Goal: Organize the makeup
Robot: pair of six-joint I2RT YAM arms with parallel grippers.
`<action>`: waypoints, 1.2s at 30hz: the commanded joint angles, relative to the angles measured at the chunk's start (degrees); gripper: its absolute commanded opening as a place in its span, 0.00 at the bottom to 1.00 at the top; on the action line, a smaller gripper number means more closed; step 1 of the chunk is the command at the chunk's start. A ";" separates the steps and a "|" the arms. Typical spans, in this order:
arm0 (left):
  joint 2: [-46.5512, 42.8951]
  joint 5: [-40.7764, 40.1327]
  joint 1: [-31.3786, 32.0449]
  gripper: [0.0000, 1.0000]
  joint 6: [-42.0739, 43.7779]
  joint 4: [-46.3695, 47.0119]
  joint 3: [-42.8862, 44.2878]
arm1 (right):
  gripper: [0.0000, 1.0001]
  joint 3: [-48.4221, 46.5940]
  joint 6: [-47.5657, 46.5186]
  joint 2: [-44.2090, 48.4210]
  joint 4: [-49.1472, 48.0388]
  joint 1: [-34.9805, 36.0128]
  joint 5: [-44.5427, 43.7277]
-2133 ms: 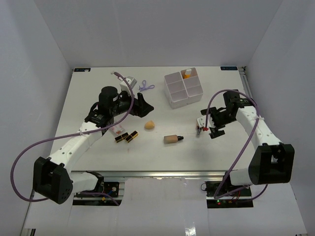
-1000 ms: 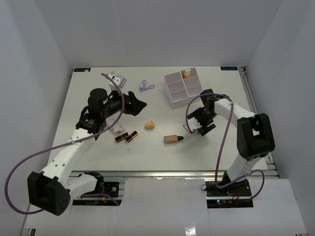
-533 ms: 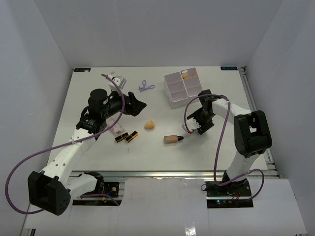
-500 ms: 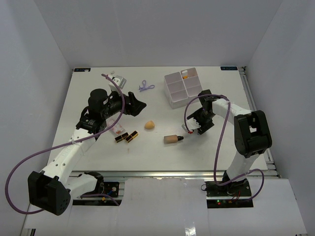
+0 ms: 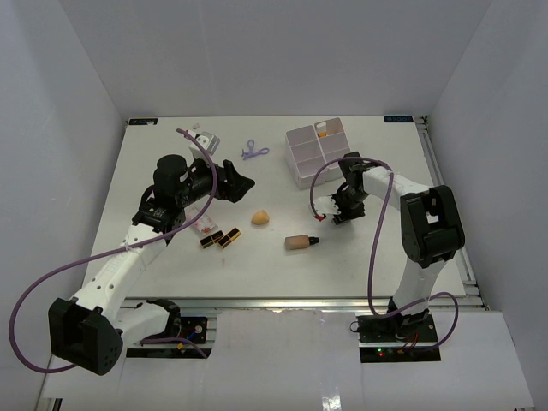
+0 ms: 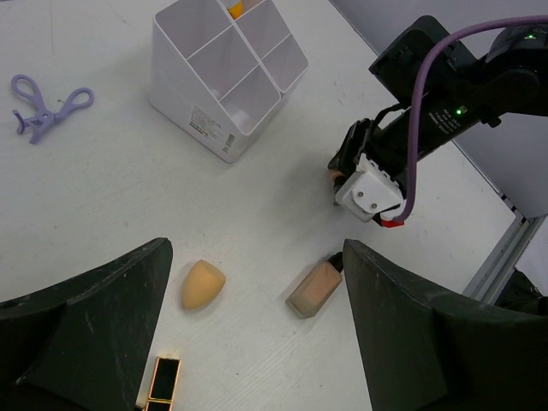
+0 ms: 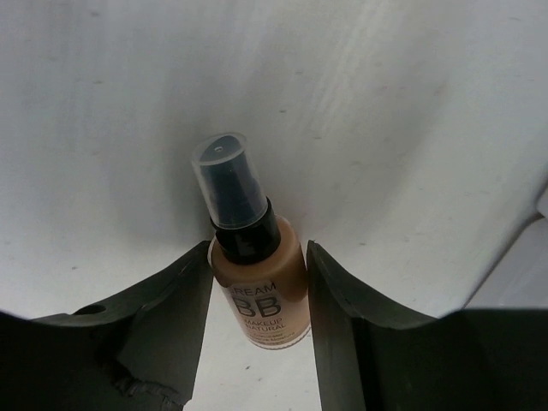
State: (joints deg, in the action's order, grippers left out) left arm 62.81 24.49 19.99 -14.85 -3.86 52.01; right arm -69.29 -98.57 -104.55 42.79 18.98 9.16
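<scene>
My right gripper (image 5: 336, 209) is closing on a beige dark-capped bottle (image 7: 257, 265), low over the table in front of the white four-compartment box (image 5: 318, 152); its fingers (image 7: 163, 317) are on both sides. An orange white-capped tube (image 5: 324, 130) stands in the box's back compartment. A second beige bottle (image 5: 300, 242) lies on the table, also in the left wrist view (image 6: 317, 287). The peach sponge (image 5: 260, 217), two black-gold lipsticks (image 5: 219, 239), a small clear pinkish item (image 5: 204, 227) and the lilac clip (image 5: 253, 151) lie loose. My left gripper (image 5: 240, 184) is open and empty, above the sponge (image 6: 202, 285).
A small white-grey object (image 5: 205, 137) sits at the back left. The box's front compartments (image 6: 227, 73) show nothing inside. White walls enclose the table on three sides. The right arm's cable (image 5: 321, 184) loops beside the box.
My right gripper has moved left and toward the box. My left arm drew back to the left two seconds ago and has stayed still since.
</scene>
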 commanded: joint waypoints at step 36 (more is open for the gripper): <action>-0.76 0.74 -0.39 0.92 0.36 1.22 -0.50 | 0.26 -7.78 10.00 -1.61 3.10 2.02 -0.39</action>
State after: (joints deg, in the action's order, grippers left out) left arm 62.81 24.67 19.97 -14.85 -3.84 51.99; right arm -74.81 -91.96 -109.01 44.99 21.02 6.61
